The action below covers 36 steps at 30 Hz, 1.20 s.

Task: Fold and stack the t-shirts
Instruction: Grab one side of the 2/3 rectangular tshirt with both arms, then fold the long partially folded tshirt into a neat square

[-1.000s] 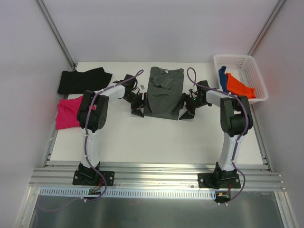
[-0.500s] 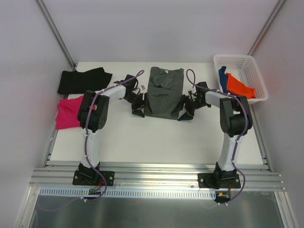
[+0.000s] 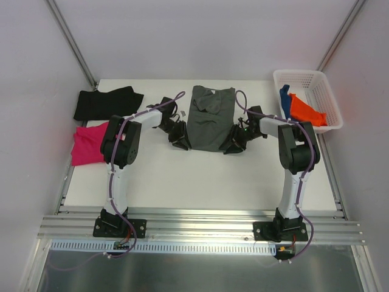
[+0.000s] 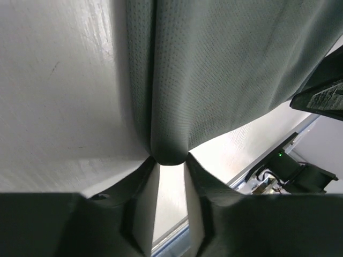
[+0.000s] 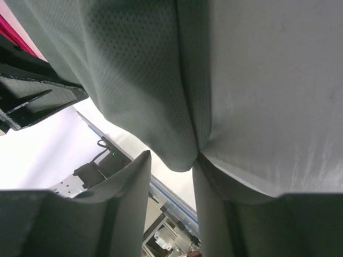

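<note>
The left gripper [image 4: 169, 164] pinches with its fingertips the rounded fold of the dark grey t-shirt [image 4: 225, 69], whose dimpled cloth spreads over the white table [image 4: 59, 80], a small green light [image 4: 279, 155] glowing lower right.

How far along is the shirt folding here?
The black shirt and pink shirt lie folded at left. In hand: the grey shirt, its sides folded in, with the left claw and right claw each at a near corner. To do: the orange shirt and blue shirt in the basket.
</note>
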Motion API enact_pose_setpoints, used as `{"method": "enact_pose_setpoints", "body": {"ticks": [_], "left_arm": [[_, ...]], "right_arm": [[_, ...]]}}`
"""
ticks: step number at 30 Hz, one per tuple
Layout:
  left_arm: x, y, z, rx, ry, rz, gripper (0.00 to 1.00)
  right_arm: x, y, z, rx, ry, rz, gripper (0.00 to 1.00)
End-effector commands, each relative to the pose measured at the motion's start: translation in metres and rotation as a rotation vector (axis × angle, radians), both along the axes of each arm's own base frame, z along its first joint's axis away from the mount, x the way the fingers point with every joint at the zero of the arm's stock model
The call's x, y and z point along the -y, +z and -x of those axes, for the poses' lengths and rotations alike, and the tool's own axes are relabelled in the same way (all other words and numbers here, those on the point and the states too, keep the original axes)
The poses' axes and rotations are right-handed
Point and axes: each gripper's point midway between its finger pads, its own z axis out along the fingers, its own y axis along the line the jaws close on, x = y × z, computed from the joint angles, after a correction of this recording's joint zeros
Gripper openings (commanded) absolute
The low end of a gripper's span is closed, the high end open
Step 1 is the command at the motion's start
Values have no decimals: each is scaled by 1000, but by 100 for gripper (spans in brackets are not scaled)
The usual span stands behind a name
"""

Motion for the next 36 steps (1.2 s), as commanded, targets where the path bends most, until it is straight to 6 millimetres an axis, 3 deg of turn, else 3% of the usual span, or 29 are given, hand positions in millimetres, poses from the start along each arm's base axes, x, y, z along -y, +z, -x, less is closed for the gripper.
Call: {"method": "enact_pose_setpoints", "body": {"ticks": [1, 2, 7, 9, 21, 26, 36], "left_arm": [[-1, -16, 6, -1, -32, -44, 21], [-2, -17, 6, -3, -31, -47, 1], [-2, -15, 7, 6, -34, -49, 0], [-1, -9, 6, 25, -45, -39, 0], [15, 47, 8, 224, -152, -2, 0], [22, 71, 20, 303, -213, 20, 0], [16, 116, 55, 440, -263, 17, 0]], "right_arm": [[4, -6, -2, 11, 5, 29, 39], [4, -5, 0, 10, 6, 27, 33], [14, 1, -3, 36, 10, 35, 17], [19, 7, -4, 52, 12, 49, 1], [21, 71, -10, 209, 21, 19, 0], [23, 88, 3, 243, 23, 10, 0], [30, 113, 36, 291, 26, 8, 0]]}}
